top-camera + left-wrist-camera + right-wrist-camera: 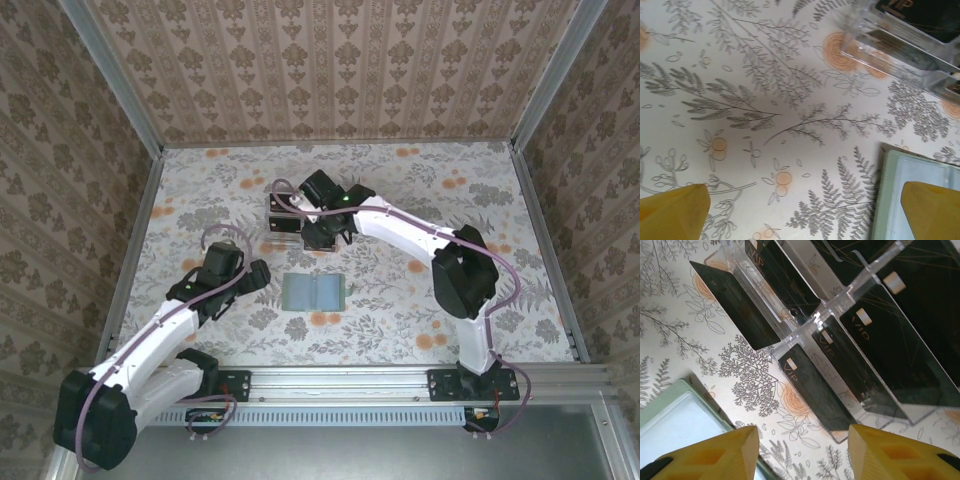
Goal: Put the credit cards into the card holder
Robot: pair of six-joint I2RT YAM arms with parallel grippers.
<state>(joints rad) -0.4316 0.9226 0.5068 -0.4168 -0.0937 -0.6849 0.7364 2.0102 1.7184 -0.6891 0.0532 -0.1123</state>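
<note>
Left gripper (256, 272), as we see it from above, sits left of centre with its jaws spread and nothing between them. It is just left of the card holder (313, 291), which lies flat and opened out on the floral table (420, 200) in the middle of the frame. We find the right gripper (320, 236) above the card holder, at the clear rack (284, 216); from this height we cannot judge its jaws.

In the left wrist view we see the left gripper (805, 212) wide open: one yellow fingertip (677, 212) is in the lower left corner, the other in the lower right, over the card holder (890, 195). The clear rack (900, 47) with black credit cards (925, 12) sits in the upper right.

In the right wrist view the right gripper (802, 452) stands open at the bottom edge, gripping nothing. We see several credit cards (812, 387) marked VIP standing in the slots of the clear rack (836, 301) across the upper and middle frame. A corner of the card holder (675, 417) shows at lower left, apart from the clear rack.
</note>
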